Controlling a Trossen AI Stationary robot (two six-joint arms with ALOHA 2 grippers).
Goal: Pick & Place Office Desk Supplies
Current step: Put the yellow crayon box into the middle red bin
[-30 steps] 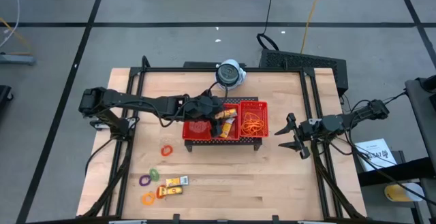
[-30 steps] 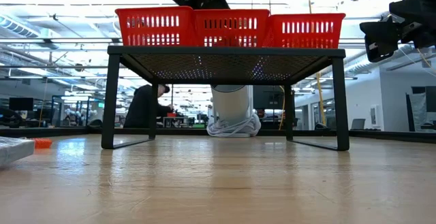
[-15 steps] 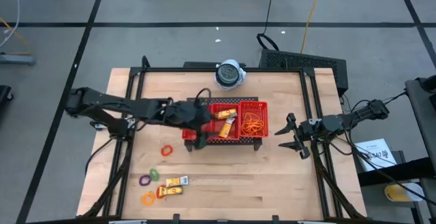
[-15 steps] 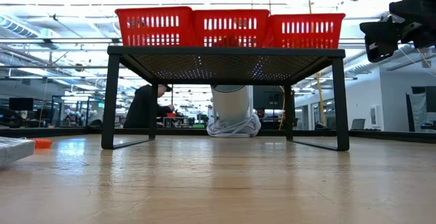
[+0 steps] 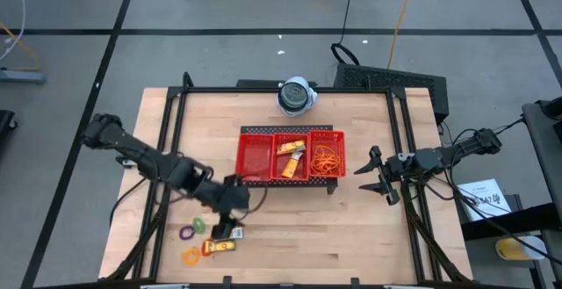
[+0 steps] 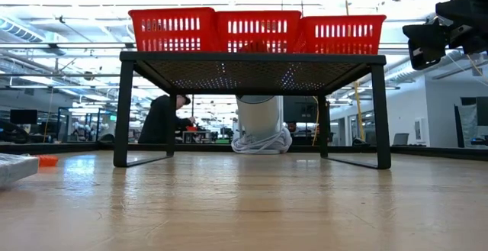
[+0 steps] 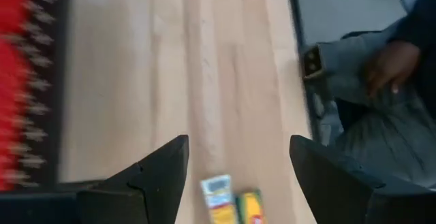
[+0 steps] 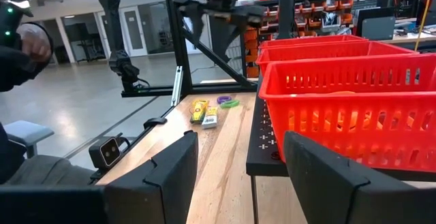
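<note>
Motion of the left arm is the change: a second ago its claw was down in the red tray's (image 5: 290, 131) middle compartment among the yellow packets, and now the left claw (image 5: 230, 221) has swung out to the near-left part of the counter (image 5: 351, 227), still well above the loose supplies. That reads as one drop-off done and the next pick beginning. Its fingers (image 7: 146, 176) stand well apart with nothing between them, and in the left wrist view two yellow packets on the counter (image 7: 233, 201) lie under the gap, untouched as far as the blurred view lets me say. Beside them on the counter wait a purple ring (image 5: 185, 233), a green ring (image 5: 199, 225) and an orange ring (image 5: 190, 256); the pink ring seen earlier is now hidden behind the arm. In the tray, yellow packets (image 5: 291, 148) sit in the middle compartment and orange rubber bands (image 5: 327, 156) in the right one; the left one looks empty. The right claw (image 5: 374, 174) waits off the tray's right end, fingers apart, holding nothing.
</note>
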